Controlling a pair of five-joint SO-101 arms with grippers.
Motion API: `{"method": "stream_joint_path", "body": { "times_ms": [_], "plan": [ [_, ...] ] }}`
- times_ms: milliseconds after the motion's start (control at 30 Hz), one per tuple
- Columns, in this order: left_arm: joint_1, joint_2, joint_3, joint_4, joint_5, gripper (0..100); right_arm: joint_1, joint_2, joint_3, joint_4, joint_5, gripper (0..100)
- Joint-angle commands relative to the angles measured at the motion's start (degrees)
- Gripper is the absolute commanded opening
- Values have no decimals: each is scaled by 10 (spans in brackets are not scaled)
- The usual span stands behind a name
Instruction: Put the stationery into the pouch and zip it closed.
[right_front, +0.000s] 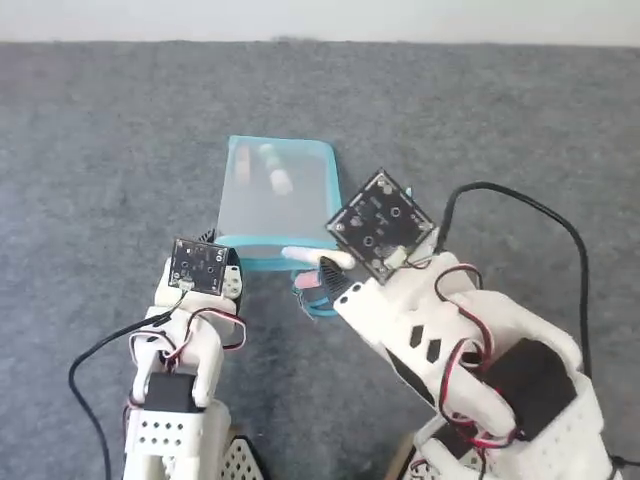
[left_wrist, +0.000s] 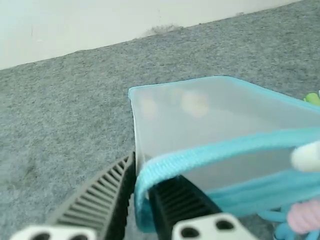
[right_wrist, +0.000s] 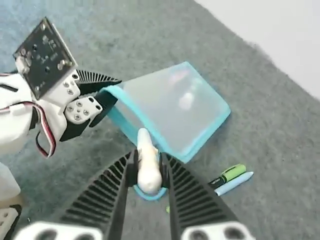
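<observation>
Both jaws are clamped. The left jaws pinch the pouch rim (blue edging), the right jaws a white pen.

Inside the pouch, two pale things show through the frosted wall only as blurs, and what they are cannot be told. In the high view a board on the right arm covers the pouch's near right corner. In the left wrist view the pouch runs off the right edge. A white stick, a green pen and a pink thing are cut off there too. The left gripper is cut by the bottom edge, one finger partly behind the pouch's blue rim. In the right wrist view the stick's lower end shows between the right gripper's fingers.
</observation>
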Motion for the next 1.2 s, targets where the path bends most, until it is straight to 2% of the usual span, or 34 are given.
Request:
{"method": "stream_joint_path", "body": {
  "times_ms": [0, 533, 633, 800, 1033, 1167],
  "plan": [
    [4, -8, -12, -19, -5, 11, -4, 7, 18, -26, -4, 7],
    [4, -8, -11, -18, -5, 11, -5, 8, 241, -197, -8, 9],
    [4, -8, -11, -18, -5, 11, -5, 8, 275, -221, -8, 50],
    [4, -8, -11, -17, -5, 11, -5, 8, 299, -230, -9, 180],
    [4, -8, -11, -16, -5, 11, 0, 8, 306, -224, -30, 183],
    [4, -8, -11, -15, -5, 11, 62, 3, 305, -218, -32, 183]
  ]
}}
